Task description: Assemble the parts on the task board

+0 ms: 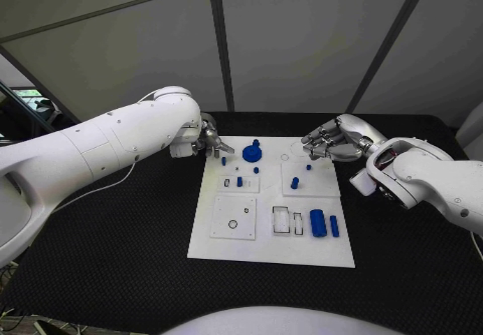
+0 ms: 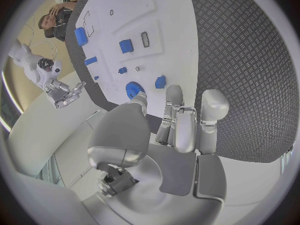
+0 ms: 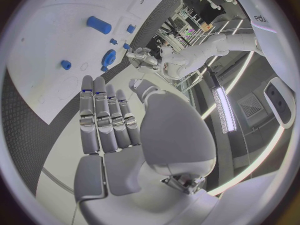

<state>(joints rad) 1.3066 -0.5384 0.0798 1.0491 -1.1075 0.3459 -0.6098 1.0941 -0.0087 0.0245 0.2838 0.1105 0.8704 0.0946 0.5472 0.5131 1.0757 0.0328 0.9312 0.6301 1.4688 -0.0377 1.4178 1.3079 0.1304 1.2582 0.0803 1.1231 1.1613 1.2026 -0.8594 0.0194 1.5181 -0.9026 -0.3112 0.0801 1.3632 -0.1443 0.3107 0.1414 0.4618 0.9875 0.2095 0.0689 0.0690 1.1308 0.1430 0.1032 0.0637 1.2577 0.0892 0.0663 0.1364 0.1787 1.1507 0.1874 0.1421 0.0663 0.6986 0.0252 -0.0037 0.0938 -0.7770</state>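
While both hands hung empty with fingers apart, left silver hand [image 1: 204, 142] and right silver hand [image 1: 330, 144] flanked the white task board's [image 1: 270, 252] far edge; blue gear [image 1: 252, 150] and pegs stood seated, blue cylinders [image 1: 318, 222] lay loose, assembly seemingly part-done.

1. The head camera looks steeply down on the black table [image 1: 121, 237] and the whole task board [image 1: 264, 248].
2. Each wrist fisheye sits close behind its own hand, facing the board.
3. All three views share the board's far edge and the blue gear [image 1: 252, 152] [image 2: 134, 90] [image 3: 109, 58].
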